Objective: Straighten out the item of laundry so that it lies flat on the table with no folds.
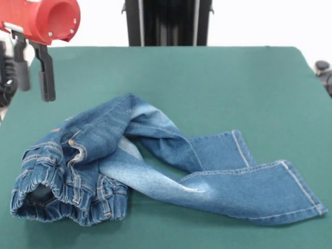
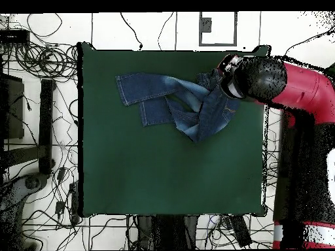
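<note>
**Jeans lying crumpled, gripper hanging empty above the waistband end**

Jeans [image 1: 150, 166] are lying in a twisted heap toward one long edge of the table [image 1: 207, 78]. In the front view, the elastic waistband [image 1: 62, 194] is bunching up at the near left. The seat is folding over the upper legs, and the two legs are crossing and fanning out to the right, with the hems [image 1: 301, 189] lying fairly flat.

The gripper [image 1: 33, 67] is hanging in the air above the table's left side, beyond the waistband end, touching nothing. Its two dark fingers [image 1: 46, 78] are standing apart with a clear gap, and nothing is sitting between them.

By my judgement, the straightening is not yet underway. The next move is calling for a descent onto a loose edge of the bunched end, a pinch there, and a pull away from the hems so the fold over the legs opens out.

The crossed legs may be the main hindrance, since dragging one end could carry the twist along. In the overhead view, cables [image 2: 39, 62] are sprawling over the floor around the table, well clear of the work.
</note>
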Robot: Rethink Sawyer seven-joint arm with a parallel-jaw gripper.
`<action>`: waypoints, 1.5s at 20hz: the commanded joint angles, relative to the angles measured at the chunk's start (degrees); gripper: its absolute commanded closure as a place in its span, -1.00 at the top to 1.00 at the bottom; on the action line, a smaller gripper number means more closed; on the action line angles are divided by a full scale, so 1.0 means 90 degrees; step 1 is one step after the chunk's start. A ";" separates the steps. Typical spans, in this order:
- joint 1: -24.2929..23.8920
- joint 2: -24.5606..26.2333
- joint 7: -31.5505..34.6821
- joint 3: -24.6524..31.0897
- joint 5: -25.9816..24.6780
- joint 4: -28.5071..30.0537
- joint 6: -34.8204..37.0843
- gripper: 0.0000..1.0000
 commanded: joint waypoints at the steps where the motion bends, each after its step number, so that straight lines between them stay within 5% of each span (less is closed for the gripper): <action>1: -0.0017 0.0710 -0.2317 0.1078 -0.0256 -0.0121 0.0305 1.00; 16: -0.0128 0.1308 -0.1652 0.1414 -0.0265 -0.0042 -0.0300 1.00; 30: 0.0046 0.1789 -0.1354 0.1139 -0.0894 -0.0379 -0.0548 1.00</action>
